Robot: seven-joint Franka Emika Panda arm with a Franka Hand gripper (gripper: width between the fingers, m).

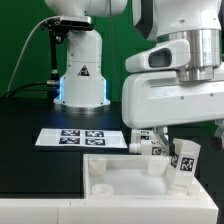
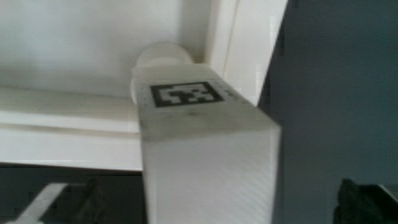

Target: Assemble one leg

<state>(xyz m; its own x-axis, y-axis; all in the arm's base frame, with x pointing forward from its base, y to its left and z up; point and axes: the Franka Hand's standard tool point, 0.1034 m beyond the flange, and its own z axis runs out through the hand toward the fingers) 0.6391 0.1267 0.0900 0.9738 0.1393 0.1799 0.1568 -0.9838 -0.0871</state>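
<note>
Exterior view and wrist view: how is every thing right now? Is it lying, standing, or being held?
pincer: down low at the tray part's back edge; open.
leg: right at the pincer, tag showing; not gripped.
other legs: lying on their sides, at the tray part's back edge, not held.
tray part: lying flat.
marker board: lying flat, untouched.

I see the leg (image 2: 205, 160) as matt white plastic, its tag (image 2: 187, 95) printed flat black. The tray part (image 1: 110, 182) looks smooth white plastic; the tabletop (image 1: 30, 175) is matt black; the arm's shell (image 1: 180, 95) faintly glossy white.
</note>
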